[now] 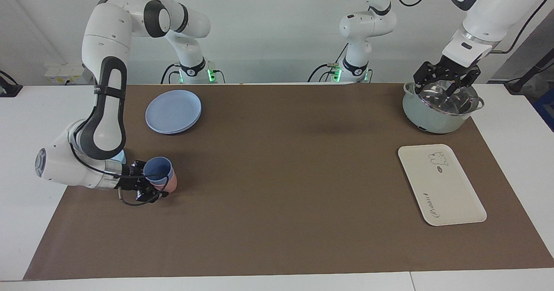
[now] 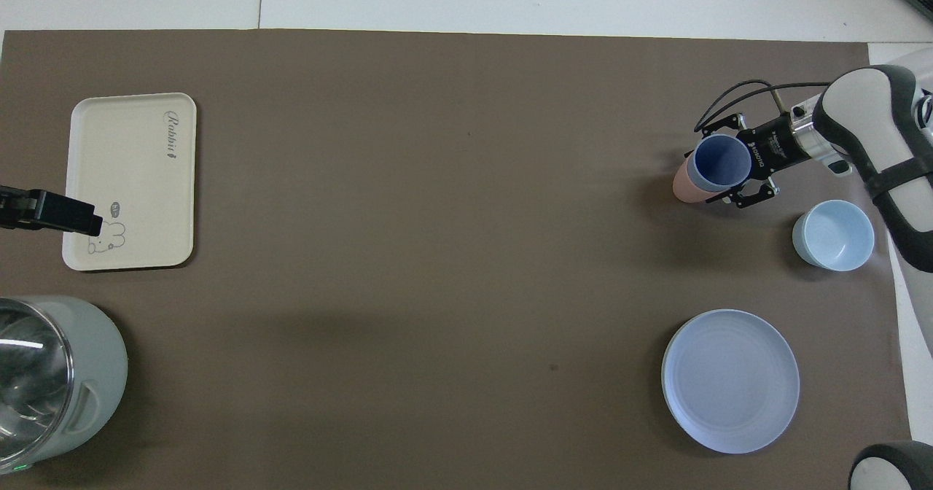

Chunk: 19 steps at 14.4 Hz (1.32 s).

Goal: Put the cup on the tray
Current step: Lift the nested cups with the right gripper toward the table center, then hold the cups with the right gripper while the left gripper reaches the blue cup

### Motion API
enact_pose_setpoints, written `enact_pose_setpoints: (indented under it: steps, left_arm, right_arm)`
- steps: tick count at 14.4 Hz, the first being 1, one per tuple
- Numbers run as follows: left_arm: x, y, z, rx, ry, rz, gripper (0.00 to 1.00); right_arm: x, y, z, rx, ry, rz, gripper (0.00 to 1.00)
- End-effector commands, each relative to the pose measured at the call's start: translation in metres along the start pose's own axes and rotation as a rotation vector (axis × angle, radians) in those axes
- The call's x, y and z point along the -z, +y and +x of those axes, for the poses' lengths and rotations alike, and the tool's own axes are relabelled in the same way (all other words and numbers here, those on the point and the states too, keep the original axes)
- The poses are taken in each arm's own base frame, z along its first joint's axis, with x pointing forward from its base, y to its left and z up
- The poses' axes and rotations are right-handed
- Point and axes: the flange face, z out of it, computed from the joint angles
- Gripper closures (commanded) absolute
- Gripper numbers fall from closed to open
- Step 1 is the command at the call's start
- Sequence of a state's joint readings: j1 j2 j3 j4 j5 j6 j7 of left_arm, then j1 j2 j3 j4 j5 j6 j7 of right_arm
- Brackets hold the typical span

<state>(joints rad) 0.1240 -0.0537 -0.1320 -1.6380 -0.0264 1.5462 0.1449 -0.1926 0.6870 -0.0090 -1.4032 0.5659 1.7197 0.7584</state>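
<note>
Facing view
Right claw (image 1: pixel 149 182): set low at the right arm's end of the worktop (image 1: pixel 277 247); its fingers are seen on either side of the periwinkle cup (image 1: pixel 158 171); a firm clamp cannot be confirmed.
Cup: nested in a pink cup (image 1: pixel 171 182), the pair tilted; placed just beside a light-blue bowl (image 1: pixel 121 156), which is mostly covered by the right arm.
Left claw (image 1: pixel 446 79): held high over the tray's edge at the left arm's end; fingers spread apart; the arm is waiting.
Tray (image 1: pixel 441 184): laid flat, farther from the robots than the pot, well apart from the cup.
Plate (image 1: pixel 173 111): found nearer to the robots than the cups.

Overhead view
Right claw (image 2: pixel 729 176): seen around the rim of the cup (image 2: pixel 721 163), with the pink cup (image 2: pixel 685 182) beneath.
Bowl (image 2: pixel 833 234): set near the cups, nearer to the robots.
Plate (image 2: pixel 730 380): nearer still to the robots.
Left claw (image 2: pixel 51 213): only a dark tip is shown, over the edge of the tray (image 2: pixel 131 176).
Pot (image 2: pixel 55 377): cut by the corner of the view.
</note>
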Motion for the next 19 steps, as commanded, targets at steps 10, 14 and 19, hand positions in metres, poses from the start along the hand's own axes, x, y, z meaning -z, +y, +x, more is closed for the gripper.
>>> enact_pose_setpoints:
  steps: [10, 14, 19]
  left_arm:
    - [0.003, -0.001, -0.007, 0.001, 0.001, -0.008, 0.0]
    - [0.003, 0.01, -0.004, -0.013, 0.013, -0.007, 0.0]
    - [-0.005, 0.124, -0.001, 0.122, 0.07, -0.016, 0.0]
  right_arm:
    - [-0.027, 0.004, -0.061, 0.018, -0.156, 0.001, 1.0]
    - [-0.033, -0.017, -0.105, 0.041, -0.177, 0.01, 1.0]
    - [-0.042, -0.046, -0.199, 0.143, -0.138, -0.006, 1.0]
